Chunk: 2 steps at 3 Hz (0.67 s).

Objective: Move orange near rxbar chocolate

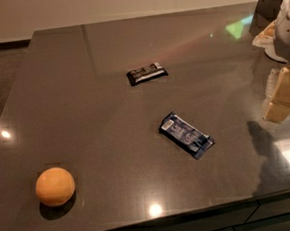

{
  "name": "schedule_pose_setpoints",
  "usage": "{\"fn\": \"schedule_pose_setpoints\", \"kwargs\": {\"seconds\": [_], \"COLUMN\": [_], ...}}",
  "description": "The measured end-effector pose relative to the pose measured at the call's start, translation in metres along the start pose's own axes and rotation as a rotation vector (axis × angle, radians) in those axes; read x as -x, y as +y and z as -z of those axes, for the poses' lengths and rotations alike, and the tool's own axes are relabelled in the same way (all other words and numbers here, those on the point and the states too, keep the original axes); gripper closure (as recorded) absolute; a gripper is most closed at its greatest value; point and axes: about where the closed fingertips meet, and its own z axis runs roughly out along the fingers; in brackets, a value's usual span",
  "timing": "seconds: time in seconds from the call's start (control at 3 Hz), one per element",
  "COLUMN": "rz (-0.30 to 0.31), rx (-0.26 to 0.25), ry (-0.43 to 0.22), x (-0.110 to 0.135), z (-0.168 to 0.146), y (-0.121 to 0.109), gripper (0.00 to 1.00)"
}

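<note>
**Orange front-left, rxbar mid-back, my gripper at the right edge**

Nearest to the front: the orange (55, 186) sits on the dark glossy table (84, 112), front-left corner area, close to the near edge. It's round and plain, with a dark shadow pooled under it, and nothing is touching it. A couple of bright light spots glint on the tabletop, one near the front edge and one by the left side.

Next back, right of centre: a blue-wrapped bar (186, 134) lies flat on a diagonal, w/ a pale label on its upper end. It's well apart from the orange.

Level w/ that, at the far right of the view: my gripper (283, 96), beige, hangs over the table's right side w/ the white arm (288, 28) above it. It holds nothing that I can see. It's open. Its dark shadow falls on the tabletop just below it. It's well apart from the orange, which is on the opposite side of the table.

Farther back, approx. centre: the rxbar chocolate (146, 73), black wrapper w/ a white label, lies flat and slightly angled. It's well apart from the orange and the blue bar lies between them, off to the right.

Far right corner: a dark box-like thing (268, 3), possibly a container. Behind the table is a pale wall (126, 3).
</note>
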Motion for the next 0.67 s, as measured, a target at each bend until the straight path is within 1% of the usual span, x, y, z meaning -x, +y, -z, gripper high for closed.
{"fn": "schedule_pose_setpoints", "kwargs": {"seconds": [0.33, 0.67], "rz": [0.0, 0.01], "rx": [0.0, 0.012], "ry": [0.0, -0.039], "x": [0.0, 0.017], "z": [0.0, 0.0], "y": [0.0, 0.001], "gripper": [0.0, 0.0]}}
